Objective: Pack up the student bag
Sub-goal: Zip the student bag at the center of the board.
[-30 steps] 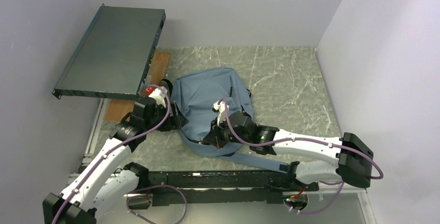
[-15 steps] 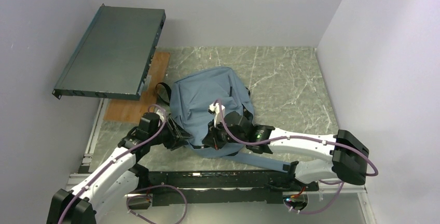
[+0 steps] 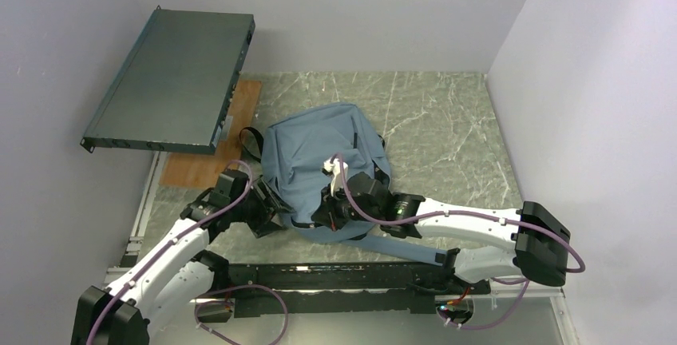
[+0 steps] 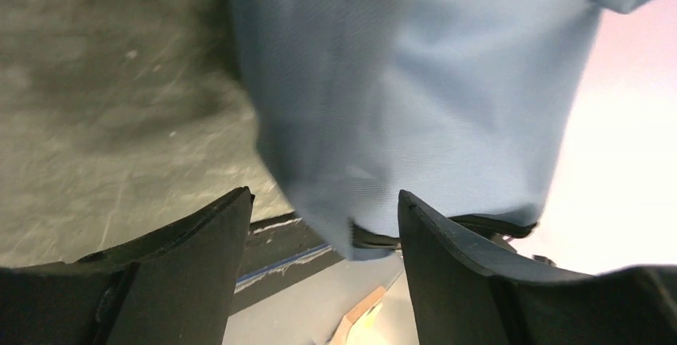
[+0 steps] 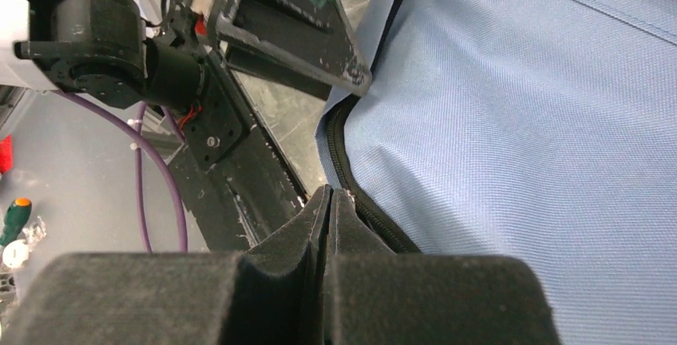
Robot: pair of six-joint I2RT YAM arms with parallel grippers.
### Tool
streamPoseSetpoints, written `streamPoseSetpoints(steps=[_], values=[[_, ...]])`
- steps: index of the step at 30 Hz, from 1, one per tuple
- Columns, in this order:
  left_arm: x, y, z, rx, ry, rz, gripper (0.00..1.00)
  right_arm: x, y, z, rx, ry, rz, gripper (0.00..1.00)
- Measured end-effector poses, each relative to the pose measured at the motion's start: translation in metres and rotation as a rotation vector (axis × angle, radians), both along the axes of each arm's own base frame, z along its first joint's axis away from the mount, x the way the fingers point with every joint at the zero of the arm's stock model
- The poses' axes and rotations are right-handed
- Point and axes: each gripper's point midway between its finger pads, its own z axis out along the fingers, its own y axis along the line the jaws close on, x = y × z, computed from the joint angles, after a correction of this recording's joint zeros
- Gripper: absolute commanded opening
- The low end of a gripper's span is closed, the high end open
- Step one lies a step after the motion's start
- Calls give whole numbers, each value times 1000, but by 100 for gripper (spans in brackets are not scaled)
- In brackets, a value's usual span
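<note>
The student bag [image 3: 319, 149] lies mid-frame on the worktop [image 3: 447, 121] in the top view. Its long axis runs from the upper centre down toward the arm bases, and both arms work at its lower end.

Your right fingers [image 5: 287, 241] are pressed flat together with no gap. Their tips sit right on the dark zipper [image 5: 351, 193] at the bag's edge, so you appear to have that seam pinched.

Your left fingers [image 4: 184, 273] are spread wide and hold nothing. They are at the bag's lower left edge, with the fabric ahead of them and to their right. In the left wrist view its hem dips just between the tips, so the left arm is the one placed to take that side.
</note>
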Motion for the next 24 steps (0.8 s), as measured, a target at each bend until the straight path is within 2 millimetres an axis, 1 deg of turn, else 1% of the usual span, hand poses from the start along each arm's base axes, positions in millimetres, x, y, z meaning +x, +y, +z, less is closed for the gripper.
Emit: streamPoseSetpoints(steps=[4,6,7,8,12,13,14,15,16,17,19,20,22,24], values=[[-10,3,-10,14,78,16,72,1,2,4,16,-7,1,0],[-12,4,-14,22,101,21,69,1,3,5,22,-10,1,0],[-12,5,-16,28,111,22,64,1,3,5,23,-10,0,0],[-12,5,-18,32,119,24,56,1,3,5,24,-10,0,0],[-6,2,-25,24,116,31,17,3,3,5,21,-11,-9,0],[-4,1,-26,22,110,33,10,4,2,4,18,-11,-15,0],[-2,0,-26,24,99,27,4,4,1,3,14,-11,-25,0],[0,1,-27,29,98,28,0,5,-1,2,8,-9,-40,0],[1,2,-29,40,94,29,0,7,-4,0,1,-7,-62,0],[2,4,-30,56,88,26,0,9,-8,-1,-6,-5,-87,0],[5,9,-30,94,75,28,0,14,-23,-3,-25,5,-172,0],[8,13,-30,117,63,30,0,18,-33,-3,-34,10,-232,0],[13,21,-30,154,41,40,0,26,-63,0,-39,26,-385,0],[17,30,-30,182,17,54,0,34,-91,8,-16,44,-537,0]])
